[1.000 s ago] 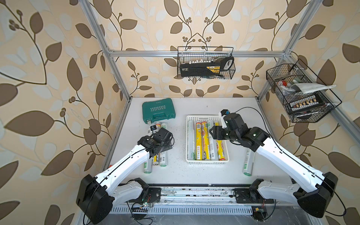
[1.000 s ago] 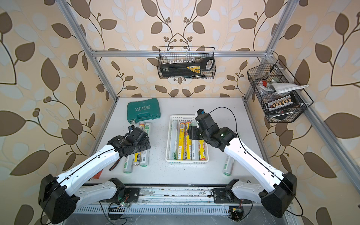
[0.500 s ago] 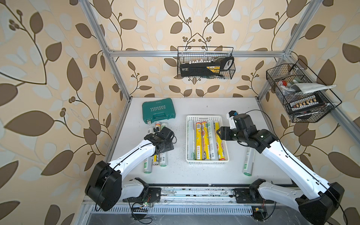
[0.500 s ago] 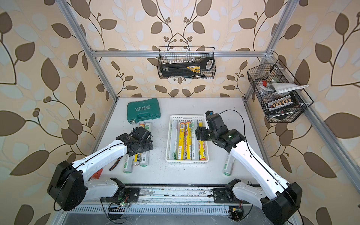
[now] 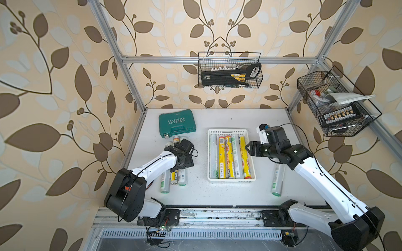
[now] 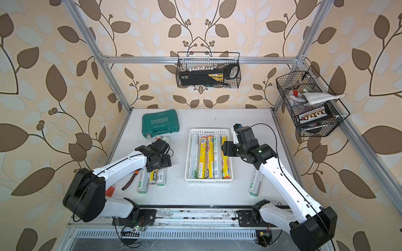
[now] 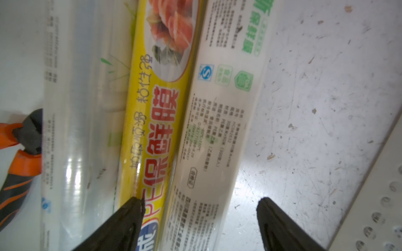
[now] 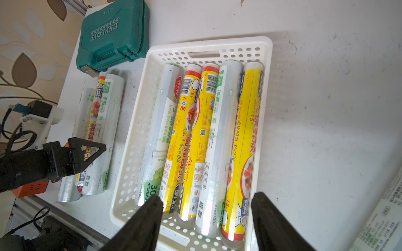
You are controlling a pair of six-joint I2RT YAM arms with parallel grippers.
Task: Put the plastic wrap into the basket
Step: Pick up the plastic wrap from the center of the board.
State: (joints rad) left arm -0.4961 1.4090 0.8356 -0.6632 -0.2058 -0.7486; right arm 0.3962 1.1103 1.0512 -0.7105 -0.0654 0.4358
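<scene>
The white basket (image 5: 228, 131) (image 6: 209, 131) (image 8: 208, 43) holds several plastic wrap rolls (image 5: 228, 156) side by side. Three more rolls (image 5: 181, 177) (image 6: 161, 177) lie left of it, under my left gripper (image 5: 187, 162) (image 6: 159, 162) (image 8: 95, 150). In the left wrist view that gripper (image 7: 200, 201) is open and straddles the white-green roll (image 7: 219, 108). One fingertip is over the yellow roll (image 7: 156, 108), the other over bare table. My right gripper (image 5: 250, 147) (image 6: 225, 147) (image 8: 206, 196) hangs open and empty over the basket's right side. One roll (image 5: 277, 180) (image 6: 255, 182) lies right of the basket.
A teal tool case (image 5: 177, 126) sits at the back left. Orange-handled pliers (image 6: 130, 180) (image 7: 21, 141) lie against the leftmost roll. Black wire baskets hang on the back wall (image 5: 229, 71) and the right wall (image 5: 335, 108). Frame posts stand at the table's corners.
My left gripper has come down closer onto the three rolls and its jaws have narrowed a little. My right gripper has drifted slightly right over the basket, still open.
</scene>
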